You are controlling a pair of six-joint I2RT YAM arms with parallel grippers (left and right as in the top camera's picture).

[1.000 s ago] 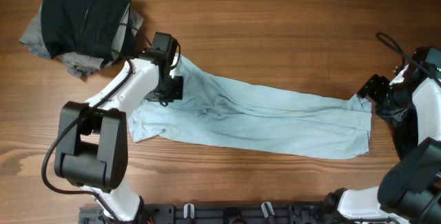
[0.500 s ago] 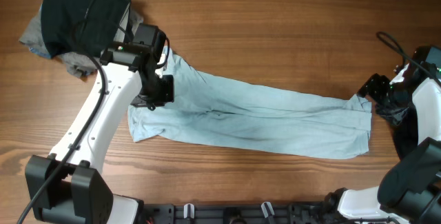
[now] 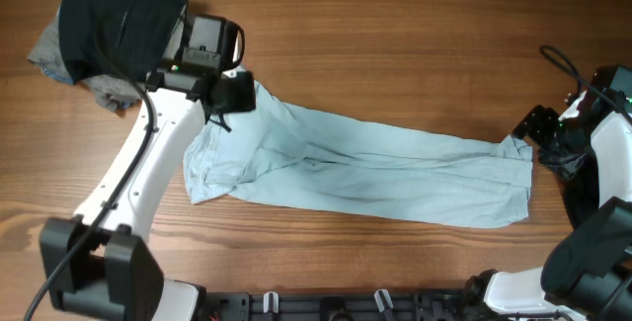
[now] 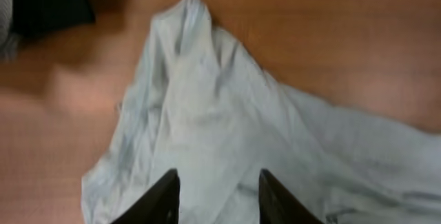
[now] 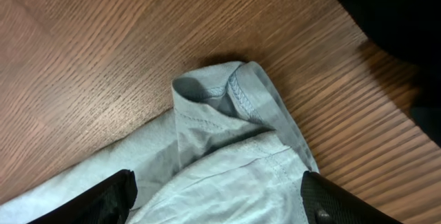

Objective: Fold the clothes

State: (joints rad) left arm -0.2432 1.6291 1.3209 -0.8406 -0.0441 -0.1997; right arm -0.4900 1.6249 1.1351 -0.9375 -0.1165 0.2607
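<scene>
The clothes are a pale blue T-shirt [image 3: 375, 168], stretched in a long band across the wooden table, and a heap of black and grey garments [image 3: 114, 30] at the far left corner. My left gripper [image 3: 233, 96] hovers over the shirt's bunched far-left end [image 4: 200, 107]. Its fingers [image 4: 167, 198] stand apart with only cloth lying below them. At the shirt's right end, my right gripper [image 3: 531, 129] is wide open over a curled hem corner [image 5: 227, 93], with nothing between its pads [image 5: 103, 198]. The black garment [image 4: 48, 3] also shows in the left wrist view.
A black cable [image 3: 559, 64] loops above the table [image 3: 395, 44] at the far right, beside the right arm. Both arm bases stand at the front edge [image 3: 326, 306]. Bare wood lies behind and in front of the shirt.
My left gripper was shut on the shirt's left end. Its jaws have parted, the cloth has dropped flat, and the gripper has shifted toward the far side. The right arm has not moved.
</scene>
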